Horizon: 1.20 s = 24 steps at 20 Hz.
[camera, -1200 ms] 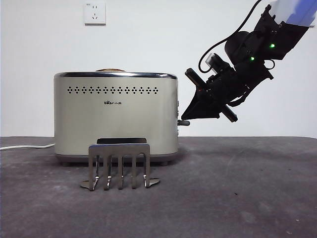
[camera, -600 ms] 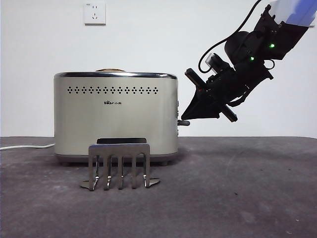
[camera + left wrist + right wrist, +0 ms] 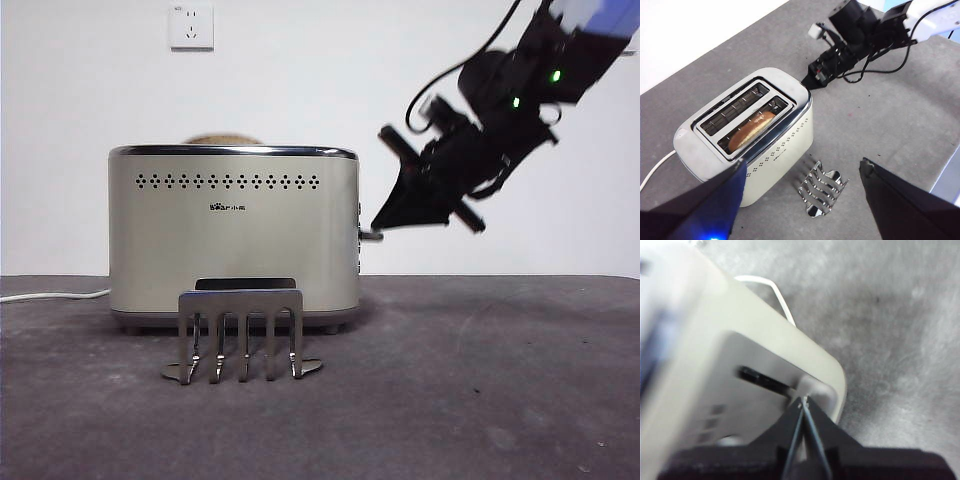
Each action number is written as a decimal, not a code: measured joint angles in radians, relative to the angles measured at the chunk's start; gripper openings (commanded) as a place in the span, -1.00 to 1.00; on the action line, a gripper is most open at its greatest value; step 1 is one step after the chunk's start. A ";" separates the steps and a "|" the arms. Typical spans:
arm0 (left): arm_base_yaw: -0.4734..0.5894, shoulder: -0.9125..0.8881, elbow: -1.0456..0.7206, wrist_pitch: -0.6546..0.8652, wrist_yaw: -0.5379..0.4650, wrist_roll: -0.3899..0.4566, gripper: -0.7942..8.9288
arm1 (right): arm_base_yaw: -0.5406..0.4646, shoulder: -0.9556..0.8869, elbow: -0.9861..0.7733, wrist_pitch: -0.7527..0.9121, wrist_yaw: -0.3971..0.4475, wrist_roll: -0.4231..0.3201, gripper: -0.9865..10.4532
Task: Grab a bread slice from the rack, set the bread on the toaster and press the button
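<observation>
Pressing with my right gripper point(image 3: 804, 402), jaws closed, seemingly on the toaster point(image 3: 233, 235) lever; bread point(image 3: 751, 129) sits inside.

The toaster point(image 3: 234, 235) bears a tiny logo, too small to read.

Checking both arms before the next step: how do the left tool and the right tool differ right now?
The left tool is open, high above the toaster and rack, holding nothing. The right tool is shut, its tip at the lever on the toaster's end. Both are black and two-jawed.
</observation>
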 measured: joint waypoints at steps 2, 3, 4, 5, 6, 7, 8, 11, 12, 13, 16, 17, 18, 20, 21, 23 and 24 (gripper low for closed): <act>0.000 0.000 0.000 0.000 0.024 0.000 -0.06 | -0.006 -0.088 -0.003 -0.021 0.002 0.000 -0.85; 0.000 0.000 0.000 0.000 0.041 0.000 -0.06 | -0.007 -0.142 -0.003 -0.036 0.002 0.000 -0.85; 0.000 0.000 0.000 0.000 0.047 0.000 -0.06 | -0.009 -0.202 -0.003 -0.070 0.003 0.000 -0.85; 0.000 0.000 0.000 -0.001 0.050 0.000 -0.06 | -0.009 -0.261 -0.003 -0.114 0.000 -0.001 -0.85; 0.000 0.000 0.000 -0.001 0.050 0.000 -0.06 | -0.009 -0.315 -0.003 -0.171 -0.001 -0.005 -0.85; 0.000 0.000 0.000 -0.004 0.050 0.000 -0.06 | -0.008 -0.368 -0.003 -0.242 -0.002 -0.016 -0.85; 0.000 0.000 0.000 -0.012 0.050 0.000 -0.06 | -0.005 -0.419 -0.003 -0.322 -0.001 -0.034 -0.85; 0.000 0.000 0.000 -0.036 0.050 0.000 -0.06 | 0.021 -0.569 -0.003 -0.587 -0.001 -0.120 -0.85; 0.000 0.000 0.000 -0.046 0.050 0.000 -0.06 | 0.029 -0.616 -0.003 -0.671 -0.001 -0.153 -0.85; 0.000 0.000 0.000 -0.055 0.050 0.000 -0.06 | 0.036 -0.647 -0.003 -0.724 -0.001 -0.175 -0.85; 0.000 0.000 0.000 -0.079 0.050 0.000 -0.06 | 0.057 -0.721 -0.003 -0.853 -0.001 -0.227 -0.85; 0.000 0.000 0.000 -0.086 0.050 0.000 -0.06 | 0.062 -0.738 -0.003 -0.887 -0.002 -0.238 -0.85; 0.000 0.000 0.000 -0.098 0.051 0.000 -0.06 | 0.072 -0.764 -0.003 -0.941 -0.001 -0.255 -0.85; 0.000 0.000 0.000 -0.100 0.051 0.000 -0.06 | 0.091 -0.810 -0.003 -1.029 -0.001 -0.283 -0.85; 0.000 0.000 0.000 -0.100 0.051 0.000 -0.06 | 0.100 -0.829 -0.003 -1.059 -0.001 -0.295 -0.85; 0.000 0.000 0.000 -0.100 0.051 0.000 -0.07 | 0.113 -0.858 -0.003 -1.082 -0.001 -0.307 -0.85; 0.000 0.000 0.000 -0.100 0.051 0.000 -0.07 | 0.117 -0.867 -0.003 -1.083 -0.001 -0.312 -0.85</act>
